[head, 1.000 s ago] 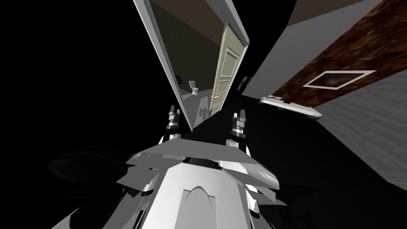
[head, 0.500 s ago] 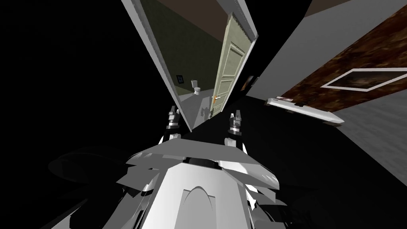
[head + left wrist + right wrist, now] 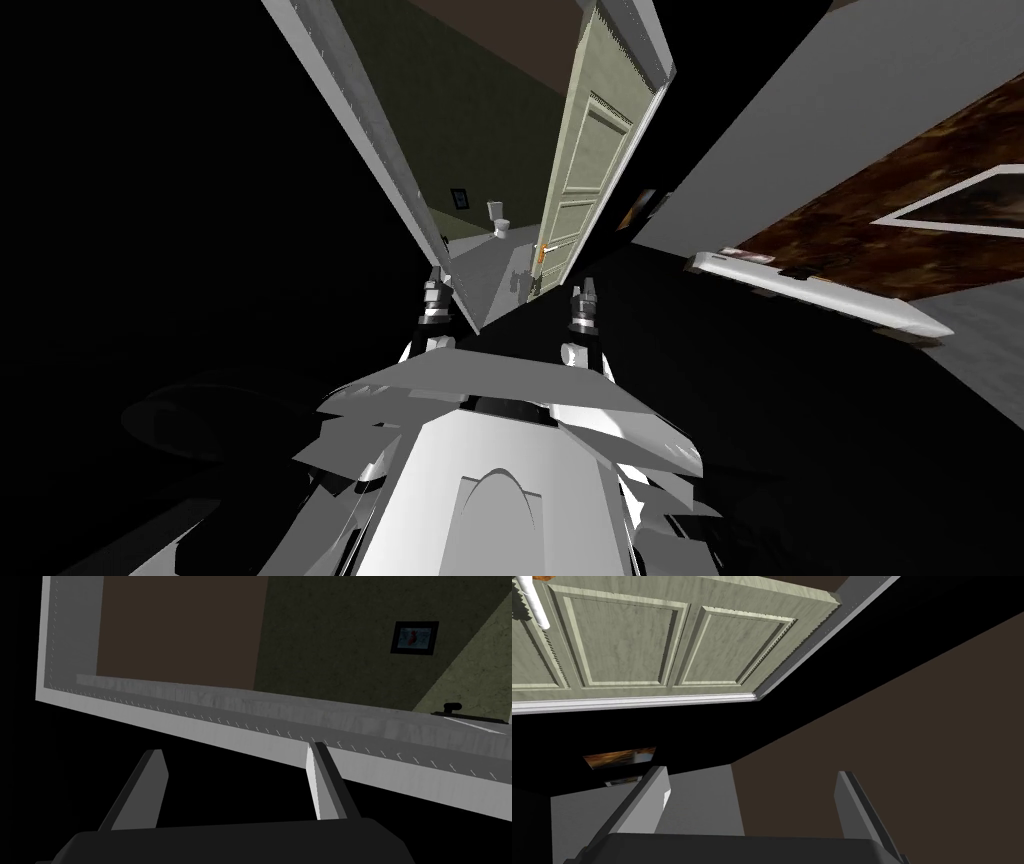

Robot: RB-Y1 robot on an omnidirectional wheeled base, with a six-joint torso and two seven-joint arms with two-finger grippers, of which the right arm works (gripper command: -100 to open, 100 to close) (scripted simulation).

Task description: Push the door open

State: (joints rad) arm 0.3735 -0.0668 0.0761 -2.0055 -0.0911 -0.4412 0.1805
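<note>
Door [image 3: 585, 175] stands ajar; left gripper [image 3: 234, 750] and right gripper [image 3: 752, 771] both hang released

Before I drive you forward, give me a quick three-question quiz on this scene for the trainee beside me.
1. True or false: the pale green panelled door is shut flush in its grey door frame.
2. The right gripper is: A) shut on something, B) open and empty, C) pressed flat against the door.
3. Fill in: the white fixture on the floor in the room beyond that frame is a ____.
Key: 1 false, it stands ajar. 2 B. 3 toilet.
</note>
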